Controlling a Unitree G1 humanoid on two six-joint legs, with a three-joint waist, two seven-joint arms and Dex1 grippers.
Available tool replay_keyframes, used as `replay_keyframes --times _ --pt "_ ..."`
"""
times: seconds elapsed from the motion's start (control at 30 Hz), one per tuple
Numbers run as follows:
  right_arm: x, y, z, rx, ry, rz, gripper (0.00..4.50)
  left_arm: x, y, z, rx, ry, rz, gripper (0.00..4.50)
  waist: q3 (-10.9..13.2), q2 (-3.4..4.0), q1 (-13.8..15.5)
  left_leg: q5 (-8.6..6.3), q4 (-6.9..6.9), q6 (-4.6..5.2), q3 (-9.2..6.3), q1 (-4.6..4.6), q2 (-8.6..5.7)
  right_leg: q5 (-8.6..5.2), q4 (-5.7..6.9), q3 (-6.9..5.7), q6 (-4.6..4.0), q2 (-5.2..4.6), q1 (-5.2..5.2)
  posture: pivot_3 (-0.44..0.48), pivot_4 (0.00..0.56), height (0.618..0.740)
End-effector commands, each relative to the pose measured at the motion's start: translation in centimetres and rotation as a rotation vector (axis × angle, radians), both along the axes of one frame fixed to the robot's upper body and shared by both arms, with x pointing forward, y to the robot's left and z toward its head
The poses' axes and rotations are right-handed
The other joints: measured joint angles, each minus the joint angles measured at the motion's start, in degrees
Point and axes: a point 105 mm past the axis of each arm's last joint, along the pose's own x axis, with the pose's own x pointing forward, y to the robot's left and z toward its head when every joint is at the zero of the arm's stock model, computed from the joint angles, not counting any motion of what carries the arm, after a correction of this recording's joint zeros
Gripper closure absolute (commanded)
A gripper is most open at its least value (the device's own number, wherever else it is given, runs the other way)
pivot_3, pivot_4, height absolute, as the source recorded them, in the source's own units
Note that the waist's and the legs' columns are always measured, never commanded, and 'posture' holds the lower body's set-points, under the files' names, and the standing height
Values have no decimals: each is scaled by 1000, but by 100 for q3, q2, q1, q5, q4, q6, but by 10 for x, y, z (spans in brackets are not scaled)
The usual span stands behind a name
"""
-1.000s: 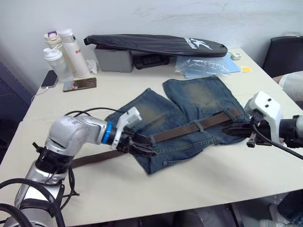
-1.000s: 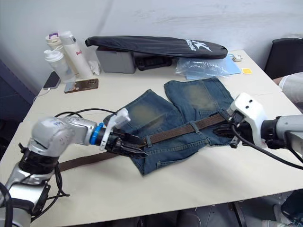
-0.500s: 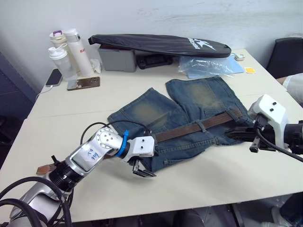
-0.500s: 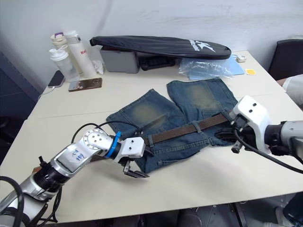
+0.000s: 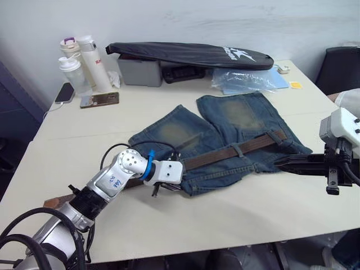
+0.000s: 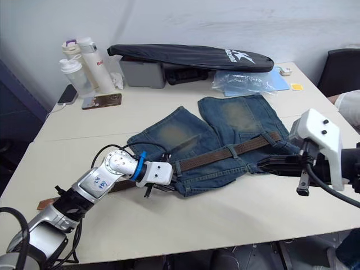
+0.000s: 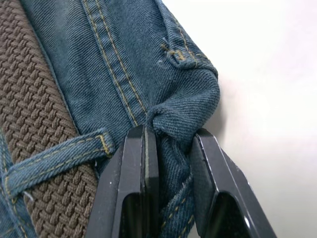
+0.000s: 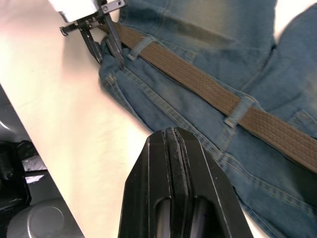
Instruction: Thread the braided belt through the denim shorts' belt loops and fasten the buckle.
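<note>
Left claw (image 7: pixel 171 148): now clenched on denim shorts (image 5: pixel 225 132) waistband corner; previously free.
Right claw (image 8: pixel 173 148): closed, empty, withdrawn from shorts.
Braided belt (image 5: pixel 230 153): beside left claw, partly threaded; buckling pending.

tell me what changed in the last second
The left pincer dipped to the table, then pinched the denim shorts at the waistband corner. The right pincer, shut, drew back off the shorts' other end. The belt stays threaded.
</note>
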Motion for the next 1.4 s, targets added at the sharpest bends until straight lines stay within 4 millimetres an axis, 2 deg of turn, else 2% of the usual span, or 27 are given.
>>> replay_keyframes --times 0.03,0.13,0.33,0.47,0.6,0.7,0.73,0.8,0.93,1.03,1.1,1.23,1.4 --pt "2 -2 1 -26 -22 1 4500 18 50 -2 95 8 136 3980 0 0 -36 0 -1 0 -2 1 5 -1 0 -1 -2 1 0 0 150 622" --pt "3 -2 -3 -28 -9 8 4500 20 81 -3 157 -1 158 3980 1 -1 -73 3 -2 6 -3 5 15 -3 -1 1 -4 10 -2 0 150 622" --pt "11 8 -5 -23 -6 39 4500 25 128 -3 209 0 219 3980 1 1 -95 -5 -5 -6 1 7 54 -7 2 0 -12 13 -15 0 150 622" --pt "19 17 -2 -20 -14 44 4500 24 144 -3 228 16 243 3980 0 2 -162 -7 -2 -9 9 -1 59 -7 12 -1 -12 15 -41 0 150 622" --pt "27 18 -4 16 13 17 4500 9 138 13 98 215 259 2028 0 2 -188 -6 -2 -8 14 -10 60 -7 36 -2 -12 18 -67 0 150 622" --pt "33 13 -6 42 16 -23 3482 2 142 37 -4 286 291 585 2 -1 -194 -6 1 -9 14 -8 68 -7 37 0 -12 27 -76 0 150 622" --pt "34 11 -6 43 16 -34 3009 1 143 43 -28 297 303 107 2 -1 -189 -6 1 -8 14 -8 67 -7 38 0 -13 28 -76 0 150 622" --pt "35 7 -9 28 13 -46 2051 -1 144 56 -84 331 328 0 1 1 -180 -6 0 -9 14 -4 70 -7 35 -3 -13 28 -85 0 150 622" --pt "43 3 -11 8 -43 -68 34 -1 144 101 -286 416 401 0 2 10 -146 -6 -3 -9 16 -8 70 -6 38 -3 -13 34 -78 0 150 622" --pt "51 3 -10 10 -80 -79 34 7 137 115 -341 378 429 0 2 11 -133 -8 -15 -12 27 -10 69 -1 20 -11 -10 31 -70 0 150 622" --pt "51 7 -9 26 -85 -59 34 7 129 112 -336 371 429 0 0 16 -132 -8 -14 -12 33 -12 60 2 31 -8 -5 22 -68 0 150 622" --pt "62 9 -13 33 -113 -93 34 32 127 93 -277 281 598 0 2 13 -134 -6 -1 -10 38 -13 49 4 40 -5 -2 7 -68 0 150 622" --pt "111 -16 -22 62 -182 -382 34 54 118 72 -253 330 795 0 1 -5 -146 -4 -2 -9 36 -14 19 6 45 -5 3 2 -72 0 150 622"
